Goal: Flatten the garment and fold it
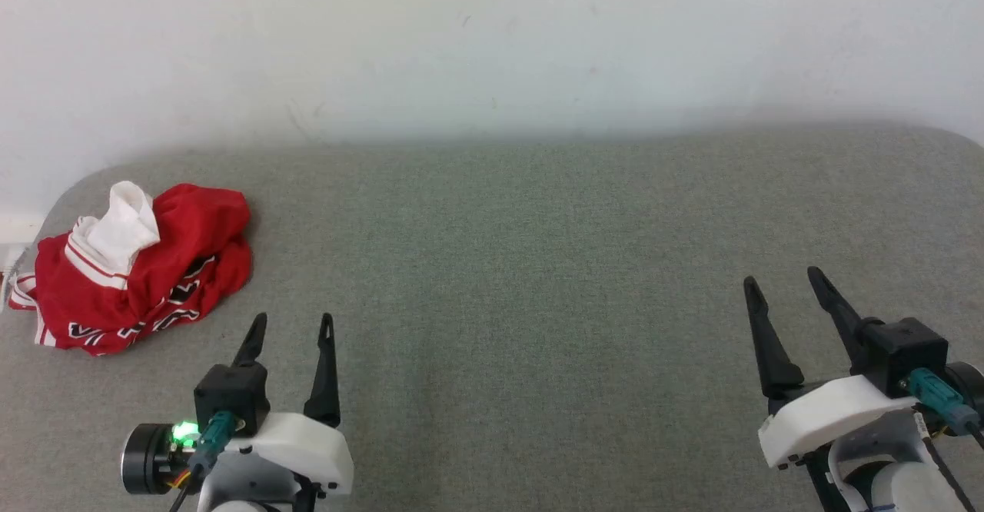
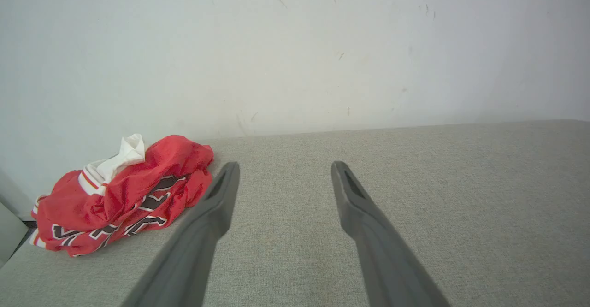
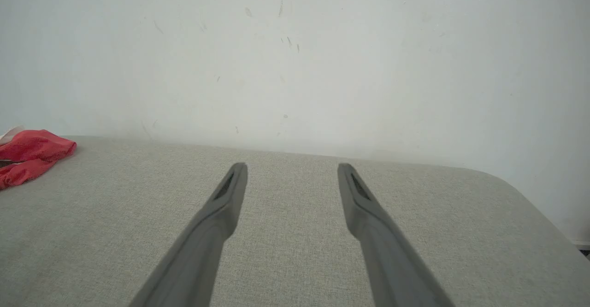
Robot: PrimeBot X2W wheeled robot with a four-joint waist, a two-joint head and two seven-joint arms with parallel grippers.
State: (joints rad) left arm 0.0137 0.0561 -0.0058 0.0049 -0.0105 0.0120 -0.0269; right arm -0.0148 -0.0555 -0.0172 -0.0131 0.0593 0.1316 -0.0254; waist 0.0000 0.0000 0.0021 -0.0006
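The garment (image 1: 146,270) is a red jersey with a white sleeve and black white-edged lettering, crumpled in a heap at the far left of the grey padded surface (image 1: 538,266). In the left wrist view the garment (image 2: 120,191) lies just left of my fingers, apart from them. Its red edge (image 3: 32,152) shows at the far left of the right wrist view. My left gripper (image 1: 294,322) (image 2: 281,166) hovers open and empty, a little to the right of and nearer than the heap. My right gripper (image 1: 784,280) (image 3: 291,168) stands open and empty far to the right.
A pale wall (image 1: 492,43) rises directly behind the grey surface. The surface has rounded corners at the far left (image 1: 69,197) and far right (image 3: 516,182). Bare grey fabric stretches between the two grippers.
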